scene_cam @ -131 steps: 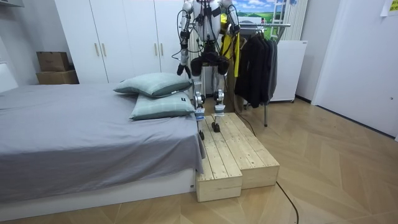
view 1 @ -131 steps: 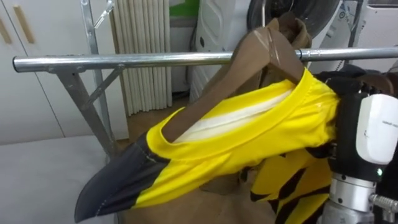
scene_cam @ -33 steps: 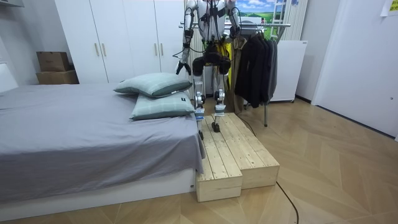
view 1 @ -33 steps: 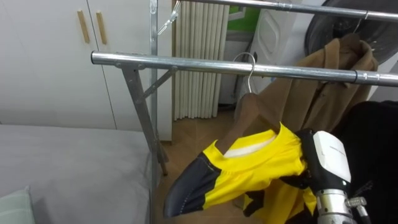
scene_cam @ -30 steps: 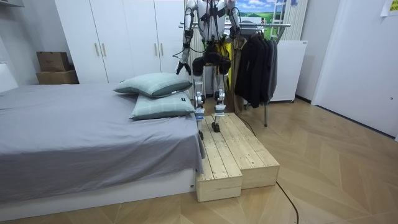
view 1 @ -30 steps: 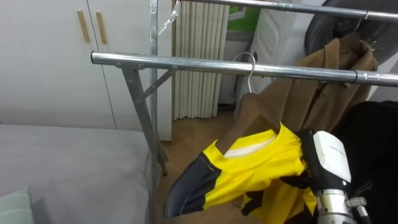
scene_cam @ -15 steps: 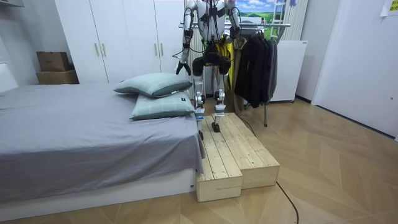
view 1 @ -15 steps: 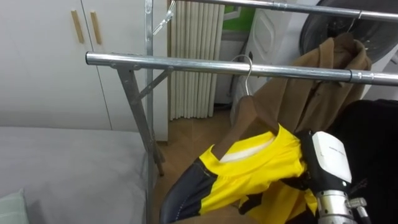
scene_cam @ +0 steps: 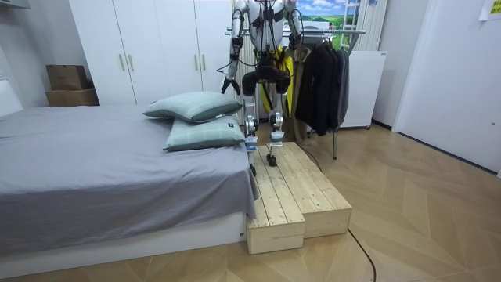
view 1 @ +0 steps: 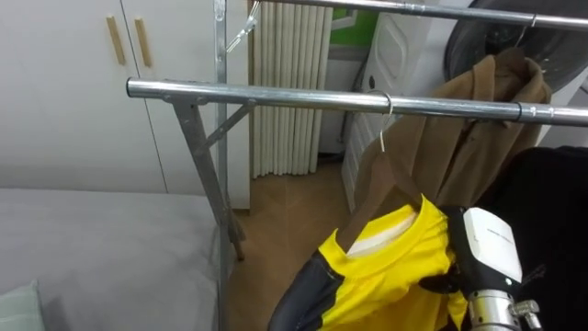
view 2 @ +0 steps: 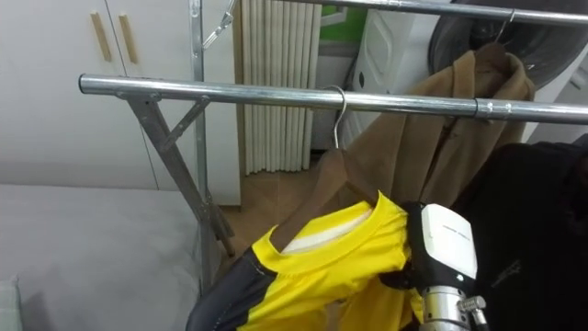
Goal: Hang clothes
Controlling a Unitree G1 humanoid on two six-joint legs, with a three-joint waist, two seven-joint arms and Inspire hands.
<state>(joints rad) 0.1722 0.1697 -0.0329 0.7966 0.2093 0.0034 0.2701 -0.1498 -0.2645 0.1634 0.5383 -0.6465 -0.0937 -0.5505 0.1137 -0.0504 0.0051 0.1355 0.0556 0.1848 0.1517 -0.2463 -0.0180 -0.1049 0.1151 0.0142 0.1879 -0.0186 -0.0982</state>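
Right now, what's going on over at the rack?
The robot stands on the wooden platform at the clothes rack, hanging a yellow shirt. Its hanger looks hooked over the metal rail, beside a brown coat. The right hand is at the shirt's shoulder, so it may not have let go. In the room view, the left hand hangs at the robot's side.
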